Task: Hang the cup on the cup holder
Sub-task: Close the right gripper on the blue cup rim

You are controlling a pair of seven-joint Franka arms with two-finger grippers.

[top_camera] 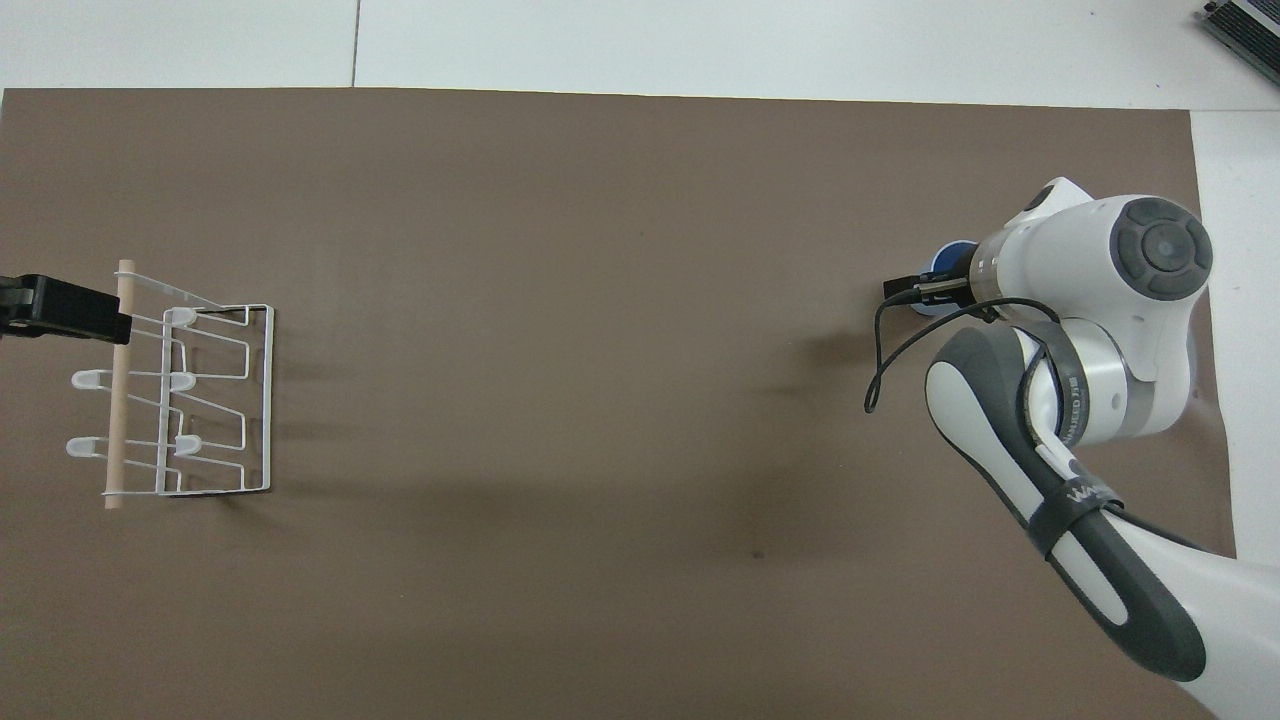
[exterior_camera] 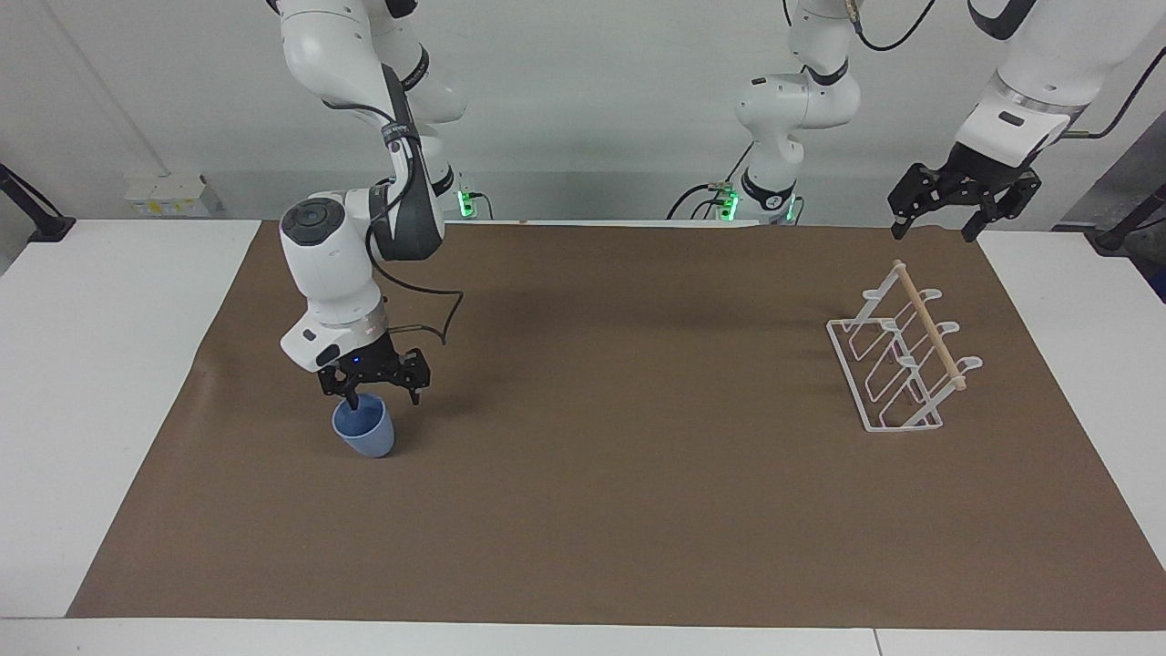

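Brown mat [exterior_camera: 638, 510] over a white table [exterior_camera: 91, 364].

My right arm comes up from the bottom corner, and its bulky white wrist hides most of my right gripper [top_camera: 915, 293]; only a sliver of the small light-blue plastic cup [top_camera: 945, 262] peeks out beside it, so I seem to be right over its rim. At the left arm's end of the brown paper mat [top_camera: 560, 300] stands the white wire cup holder with its wooden dowel [top_camera: 190, 400]. My left gripper [top_camera: 60, 315] is over the dowel's farther end.
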